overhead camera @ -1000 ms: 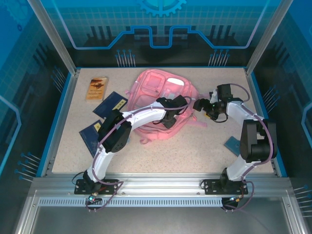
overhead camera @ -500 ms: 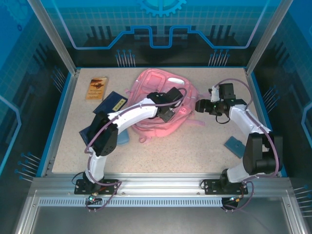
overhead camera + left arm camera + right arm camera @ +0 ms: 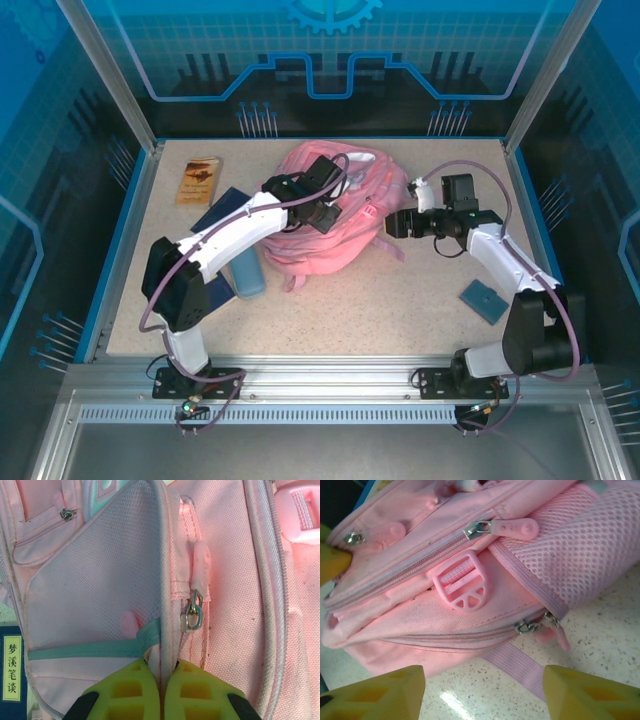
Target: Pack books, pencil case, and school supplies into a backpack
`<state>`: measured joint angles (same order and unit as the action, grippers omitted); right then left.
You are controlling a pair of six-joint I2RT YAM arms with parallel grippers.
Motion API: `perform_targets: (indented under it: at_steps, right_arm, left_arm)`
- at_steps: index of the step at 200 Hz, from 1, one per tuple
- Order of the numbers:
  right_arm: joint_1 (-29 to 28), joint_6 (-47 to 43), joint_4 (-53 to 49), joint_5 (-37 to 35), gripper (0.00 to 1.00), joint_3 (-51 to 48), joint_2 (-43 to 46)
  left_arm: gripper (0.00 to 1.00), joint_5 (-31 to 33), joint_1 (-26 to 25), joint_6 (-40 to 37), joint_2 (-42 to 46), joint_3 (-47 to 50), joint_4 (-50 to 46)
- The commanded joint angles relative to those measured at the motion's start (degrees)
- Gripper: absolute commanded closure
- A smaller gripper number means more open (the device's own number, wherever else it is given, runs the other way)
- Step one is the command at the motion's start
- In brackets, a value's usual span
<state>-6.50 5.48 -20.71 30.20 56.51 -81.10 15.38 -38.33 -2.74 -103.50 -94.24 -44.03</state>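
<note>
Fingers of L gripper (image 3: 161, 669) pinching 1 backpack (image 3: 332, 246), R gripper (image 3: 392, 224) agape, 3 books (image 3: 199, 180), 1 pencil case (image 3: 247, 273)

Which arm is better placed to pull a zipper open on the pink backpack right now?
Probably right: the right gripper stands open facing the backpack, with a zipper pull just ahead. The left gripper is shut on the backpack's piped edge, holding it.

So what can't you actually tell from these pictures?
- Top view: what is inside the backpack; its pink fabric covers it.
- Top view: the navy books lie partly under the left arm.
- Top view: the tan-orange book has print too small to read.
- Left wrist view: one navy book is cut off by the left edge.
</note>
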Motion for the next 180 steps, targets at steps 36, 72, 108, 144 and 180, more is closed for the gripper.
perform_targets:
  at_steps: [36,72,108,144,180]
  right_arm:
    - [-0.64,-2.67,0.14,3.7,0.59,2.19,-5.82]
    - [-0.63,-3.41,1.34,1.83,0.53,1.95,-8.49]
    - [-0.65,-4.93,3.7,3.07,0.46,2.79,-9.65]
    - [-0.64,-5.48,4.51,6.41,0.48,3.72,-11.86]
    - [-0.61,-5.41,4.95,5.59,0.41,3.69,-13.61]
  left_arm:
    - [1.0,-2.96,0.93,2.72,4.86,-0.33,6.37]
    - [1.0,-3.04,1.21,2.92,4.98,-0.99,6.31]
    - [1.0,-4.35,1.54,2.65,5.5,-0.95,6.09]
    - [1.0,-4.9,1.99,2.74,5.88,-0.95,6.22]
    - [1.0,-4.92,2.46,3.05,5.86,-0.77,6.58]
